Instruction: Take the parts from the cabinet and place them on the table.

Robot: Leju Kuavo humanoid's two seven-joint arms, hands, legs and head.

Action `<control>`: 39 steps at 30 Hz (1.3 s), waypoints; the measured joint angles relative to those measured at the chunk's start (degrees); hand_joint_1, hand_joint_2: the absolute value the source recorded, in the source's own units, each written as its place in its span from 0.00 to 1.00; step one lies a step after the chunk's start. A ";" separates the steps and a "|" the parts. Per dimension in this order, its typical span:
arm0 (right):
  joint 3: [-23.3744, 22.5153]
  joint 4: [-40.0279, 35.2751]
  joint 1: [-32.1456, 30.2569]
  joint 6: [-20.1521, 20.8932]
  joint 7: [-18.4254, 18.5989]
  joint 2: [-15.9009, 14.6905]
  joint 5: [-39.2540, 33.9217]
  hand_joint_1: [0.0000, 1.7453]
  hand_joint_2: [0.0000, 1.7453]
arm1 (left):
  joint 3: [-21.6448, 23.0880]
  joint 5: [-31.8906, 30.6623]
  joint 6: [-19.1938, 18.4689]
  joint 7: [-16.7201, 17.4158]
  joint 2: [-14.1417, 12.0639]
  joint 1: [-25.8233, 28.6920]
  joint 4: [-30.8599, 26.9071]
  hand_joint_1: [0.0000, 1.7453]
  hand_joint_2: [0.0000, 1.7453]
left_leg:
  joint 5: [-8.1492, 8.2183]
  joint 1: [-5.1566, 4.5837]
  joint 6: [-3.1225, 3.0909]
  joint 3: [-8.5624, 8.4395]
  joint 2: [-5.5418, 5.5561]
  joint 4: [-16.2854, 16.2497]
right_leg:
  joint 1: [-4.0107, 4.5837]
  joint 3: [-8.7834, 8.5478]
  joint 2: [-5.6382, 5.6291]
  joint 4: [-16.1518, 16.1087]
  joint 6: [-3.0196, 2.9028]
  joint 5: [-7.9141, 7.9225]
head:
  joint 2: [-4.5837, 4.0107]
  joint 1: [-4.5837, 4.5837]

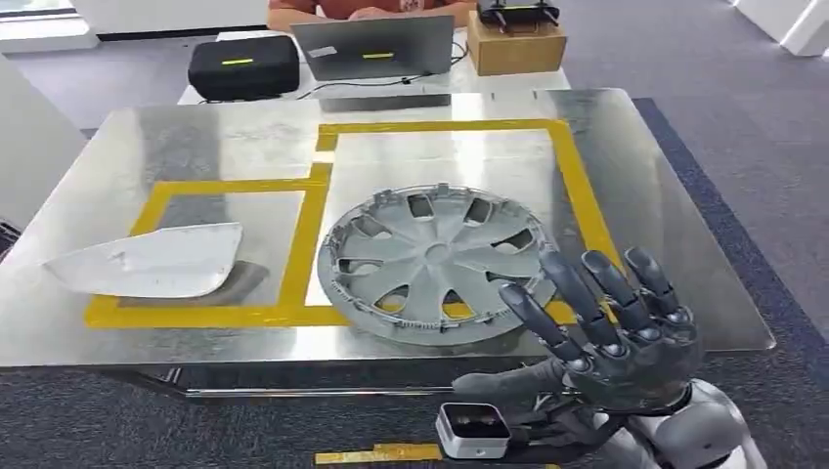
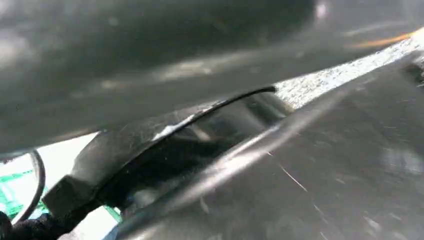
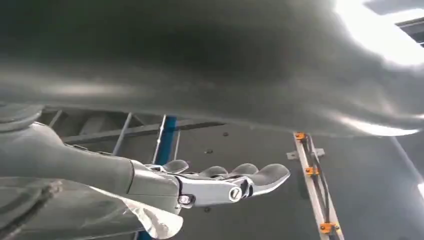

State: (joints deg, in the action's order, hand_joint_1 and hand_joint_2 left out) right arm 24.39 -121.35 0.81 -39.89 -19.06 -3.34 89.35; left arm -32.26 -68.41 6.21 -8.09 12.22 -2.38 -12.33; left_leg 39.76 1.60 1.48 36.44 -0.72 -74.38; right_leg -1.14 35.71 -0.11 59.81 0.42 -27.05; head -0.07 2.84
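Lying flat on table [image 1: 117,322]: hubcap [image 1: 435,262], likely light, stiff plastic; grip by rim or spoke slot. Right hand [image 1: 611,327] open, empty; left hand's state untellable.

Silver-grey wheel cover [image 1: 433,264] on the shiny brushed-metal table [image 1: 117,156], crossed by bright yellow tape [image 1: 311,215] in boxy outlines. White panel part [image 1: 147,262] sits pale against it. The right hand [image 1: 606,327] shows dark grey fingers. Blue-grey carpet [image 1: 772,176] beneath.
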 joint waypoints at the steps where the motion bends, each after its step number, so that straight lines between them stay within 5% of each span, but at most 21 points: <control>1: -0.04 0.00 -0.01 0.00 -0.02 0.00 0.00 0.00 0.00 | 0.00 0.00 0.00 0.02 -0.02 0.04 0.00 0.00 0.00 | -0.09 -0.31 -0.46 -0.10 0.05 -0.94 | 0.38 0.53 -0.05 0.00 -0.19 0.40 | 0.00 0.02; 3: -0.09 0.00 -0.01 0.00 -0.04 0.00 0.00 0.00 0.00 | 0.00 0.00 0.00 0.02 0.00 0.02 0.00 0.00 0.00 | -3.30 -1.11 -1.94 -3.47 0.17 4.07 | 1.02 1.43 -0.32 0.00 -0.39 1.21 | 0.00 -0.07; 5: -0.13 -0.02 0.00 0.00 -0.07 0.02 0.00 0.00 0.00 | 0.00 0.00 0.00 0.02 0.00 -0.06 0.00 0.00 0.00 | -6.69 -2.34 -4.33 -9.61 0.73 14.01 | 1.36 2.06 -0.59 -0.01 -0.39 2.06 | 0.00 -0.02; 6: -0.17 -0.02 -0.05 0.00 -0.07 0.04 0.00 0.00 0.00 | 0.00 0.00 0.11 0.02 -0.23 -0.18 0.00 0.00 0.00 | -5.51 -2.50 -5.03 -11.11 0.63 16.84 | 1.71 2.27 -0.59 -0.08 -0.07 2.49 | 0.00 0.11; 7: -0.20 -0.02 -0.05 0.00 -0.07 0.04 0.00 0.00 0.00 | 0.00 0.00 0.20 0.02 0.02 -0.16 0.00 0.00 0.00 | -6.83 -2.83 -4.16 -10.79 0.49 16.74 | 1.29 2.18 -0.48 -0.40 0.25 3.09 | 0.00 -0.04; 10: -0.26 -0.02 -0.07 0.00 -0.05 0.15 0.00 0.00 0.00 | 0.00 0.00 0.22 0.06 0.06 -0.09 0.02 0.00 0.00 | -8.51 -2.91 -4.31 -10.02 0.46 18.08 | 1.21 2.31 -0.50 -1.44 1.21 4.98 | 0.00 -0.09; 11: -0.37 0.02 -0.20 0.00 -0.04 0.15 0.00 0.00 0.00 | -0.02 0.00 0.22 0.11 0.09 -0.16 0.04 0.00 0.00 | -9.57 -2.45 -4.18 -9.62 -0.09 18.69 | 1.04 2.63 -0.53 -0.93 1.36 3.74 | 0.00 -0.15; 14: -0.83 0.15 -0.24 0.00 -0.09 0.15 0.00 0.00 0.00 | 0.00 0.00 0.31 0.20 0.28 -0.23 0.04 0.00 0.00 | -11.45 -2.35 -4.66 -7.30 -0.23 18.90 | 0.67 4.85 -0.35 7.94 2.24 -6.45 | 0.00 0.00; 15: -1.05 0.24 -0.31 0.00 -0.09 0.15 0.00 0.00 0.00 | 0.00 0.00 0.31 0.22 0.33 -0.19 0.04 0.00 0.00 | -12.13 -2.35 -4.63 -6.43 -0.42 18.81 | 0.51 5.41 -0.34 11.95 2.54 -8.38 | 0.00 -0.13; 16: -1.16 0.33 -0.35 0.00 -0.09 0.15 0.00 0.00 0.00 | 0.00 0.00 0.35 0.30 0.35 -0.15 0.04 0.00 0.00 | -12.84 -2.32 -4.53 -5.38 -0.58 18.67 | 0.40 5.41 -0.27 14.62 2.81 -8.08 | 0.00 -0.02; 18: -1.25 0.48 -0.53 0.00 -0.09 0.15 0.00 0.00 0.00 | -0.02 0.00 0.39 0.35 0.39 -0.14 0.04 0.00 0.00 | -14.01 -2.17 -4.14 -3.42 -0.81 18.23 | 0.09 2.56 -0.13 13.57 3.25 -3.60 | 0.00 -0.07; 19: -1.29 0.50 -0.59 0.00 -0.09 0.15 0.00 0.00 0.00 | -0.02 0.00 0.46 0.35 0.42 -0.16 0.04 0.00 0.00 | -14.41 -2.01 -3.84 -2.47 -0.83 17.80 | -0.05 -0.57 0.04 10.01 3.45 -1.72 | 0.00 -0.11; 20: -1.38 0.52 -0.59 0.00 -0.09 0.15 0.00 0.00 0.00 | -0.02 0.00 0.50 0.35 0.44 -0.22 0.04 0.00 0.00 | -14.66 -1.92 -3.51 -1.77 -0.84 17.29 | -0.23 -4.06 0.31 5.44 3.69 -1.46 | 0.00 -0.07; 21: -1.51 0.55 -0.51 -0.02 -0.07 0.15 0.00 0.00 0.00 | 0.00 0.00 0.59 0.37 0.37 -0.27 0.02 0.00 0.00 | -14.86 -2.15 -3.14 -1.20 -0.82 16.63 | -0.22 -7.99 0.54 -0.32 3.98 -3.99 | 0.00 0.07; 22: -1.57 0.55 -0.68 -0.02 -0.02 0.22 0.00 0.00 0.00 | 0.00 0.00 0.68 0.39 0.46 -0.26 0.02 0.00 0.00 | -15.16 -2.27 -2.87 -0.85 -0.82 16.00 | 0.04 -9.94 0.27 -3.29 3.08 -5.20 | 0.00 -0.18; 26: -2.62 0.90 -1.82 -0.02 0.81 0.81 0.00 0.00 0.00 | -0.04 0.07 0.85 0.55 0.42 -0.12 0.04 0.00 0.00 | -15.92 -1.92 -1.82 -0.16 -0.58 15.55 | -0.10 -7.99 0.42 -3.35 1.01 -4.51 | 0.00 -0.02; 29: -3.39 1.22 -2.78 0.00 1.86 1.44 0.00 0.00 0.00 | -0.04 0.31 0.87 0.72 0.46 -0.02 0.04 0.00 0.00 | -5.90 -1.68 -0.78 2.12 0.14 6.39 | -0.02 -6.49 0.42 -3.25 -0.11 -2.77 | 0.00 -0.42; 31: -4.28 1.59 -3.81 0.00 2.05 1.81 0.00 0.00 0.00 | -0.07 0.63 1.03 0.70 0.46 -0.02 0.04 0.00 0.00 | -3.27 -1.61 -0.65 3.08 0.18 -0.60 | 0.08 -5.13 0.42 -3.06 -0.07 -1.50 | 0.00 -0.39; 33: -4.74 1.79 -4.47 -0.02 2.12 2.03 0.00 0.00 0.00 | -0.07 0.74 1.05 0.70 0.46 -0.02 0.04 0.00 0.00 | -6.24 -1.61 -0.86 0.47 0.23 0.91 | 0.11 -3.41 0.37 -2.71 0.06 -0.52 | 0.00 -0.39; 35: -5.05 1.86 -4.75 -0.02 2.58 2.21 0.00 0.00 0.00 | -0.07 0.79 1.05 0.70 0.46 -0.03 0.04 0.00 0.00 | -9.15 -1.62 -1.32 -4.30 0.32 7.96 | 0.14 -2.39 0.20 -2.38 0.21 0.09 | 0.00 -0.41; 39: -5.09 1.88 -4.76 -0.02 2.62 2.25 0.00 0.00 0.00 | -0.07 0.81 1.05 0.70 0.46 -0.03 0.04 0.00 0.00 | -9.23 -1.62 -1.35 -4.51 0.33 8.31 | 0.14 -2.37 0.20 -2.37 0.22 0.11 | 0.00 -0.39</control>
State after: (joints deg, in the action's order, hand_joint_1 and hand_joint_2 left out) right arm 19.30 -119.47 -3.94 -39.91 -16.44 -1.10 89.35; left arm -32.33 -67.60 7.26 -7.39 12.68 -2.41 -12.28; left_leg 30.53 -0.02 0.13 31.93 -0.39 -66.07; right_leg -0.99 33.35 0.09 57.44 0.65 -26.94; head -0.07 2.45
